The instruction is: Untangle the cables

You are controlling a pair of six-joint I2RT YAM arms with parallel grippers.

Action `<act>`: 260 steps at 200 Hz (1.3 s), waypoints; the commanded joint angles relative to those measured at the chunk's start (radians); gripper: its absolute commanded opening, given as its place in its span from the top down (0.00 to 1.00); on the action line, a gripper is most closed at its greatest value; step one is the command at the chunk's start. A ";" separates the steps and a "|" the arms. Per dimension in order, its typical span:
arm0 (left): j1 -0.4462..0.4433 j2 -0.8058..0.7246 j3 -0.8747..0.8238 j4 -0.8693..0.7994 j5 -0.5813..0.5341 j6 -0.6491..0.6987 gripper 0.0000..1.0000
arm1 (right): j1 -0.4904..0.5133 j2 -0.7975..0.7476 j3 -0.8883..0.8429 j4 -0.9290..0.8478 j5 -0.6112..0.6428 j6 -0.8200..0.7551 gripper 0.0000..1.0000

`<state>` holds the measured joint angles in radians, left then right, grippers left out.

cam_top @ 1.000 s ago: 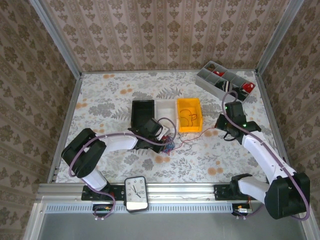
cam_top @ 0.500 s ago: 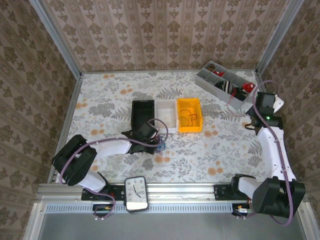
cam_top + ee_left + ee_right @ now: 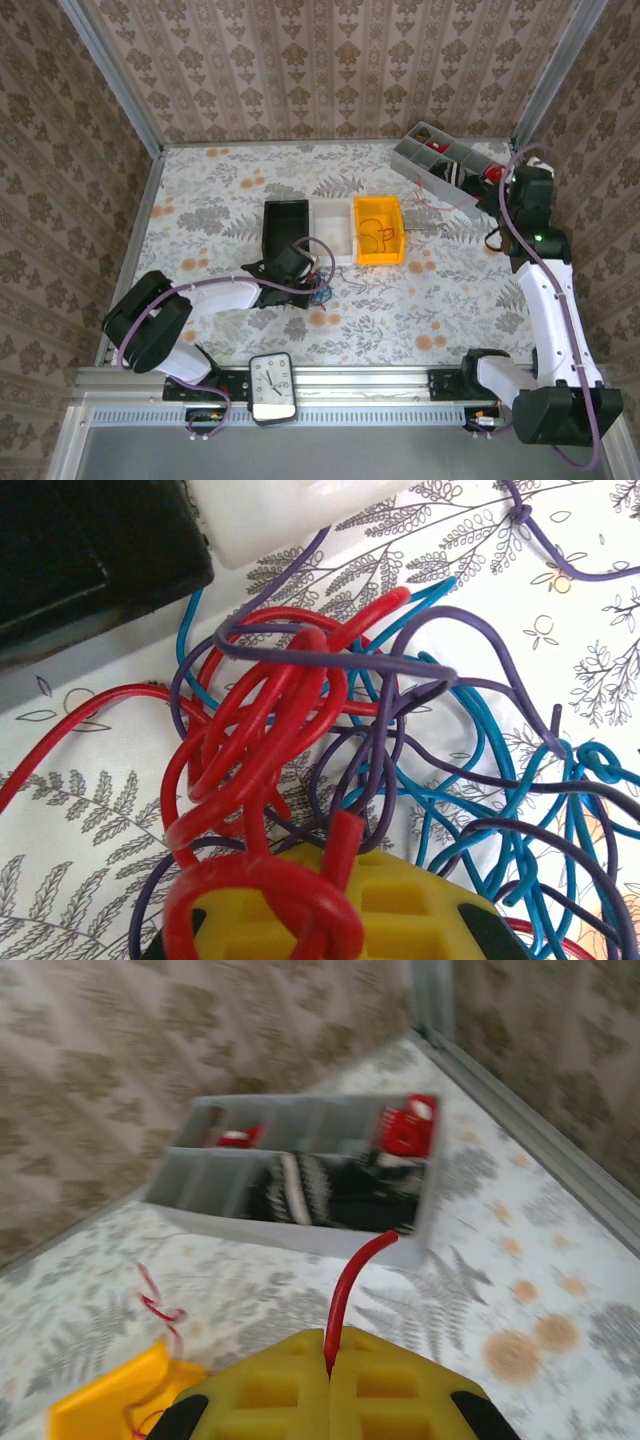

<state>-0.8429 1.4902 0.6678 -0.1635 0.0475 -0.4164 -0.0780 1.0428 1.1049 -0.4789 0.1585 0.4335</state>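
You swung the right gripper, pressed shut on the red cable, away toward the grey organizer, probably drawing that strand out. The left gripper stayed clamped on the clump of cables ahead of its fingers.

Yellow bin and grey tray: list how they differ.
The yellow bin is one open compartment; the grey tray is split into several. The yellow bin holds a thin red cable; the grey tray holds red items and striped dark ones. The yellow bin sits square mid-table; the grey tray lies angled near the far right corner. Both are open-topped.
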 commanded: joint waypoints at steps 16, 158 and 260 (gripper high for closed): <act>-0.002 -0.001 0.003 -0.002 0.036 0.034 1.00 | 0.169 0.062 0.118 -0.005 0.048 -0.144 1.00; -0.008 -0.019 -0.001 -0.029 0.021 0.028 1.00 | 0.388 0.300 0.164 -0.053 0.302 -0.286 1.00; -0.010 0.017 0.015 -0.021 0.033 0.041 1.00 | 0.397 0.313 0.167 -0.111 0.441 -0.352 1.00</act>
<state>-0.8440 1.4872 0.6682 -0.1703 0.0586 -0.3996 0.3126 1.3586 1.2705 -0.5606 0.5343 0.1184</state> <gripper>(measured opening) 0.060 0.062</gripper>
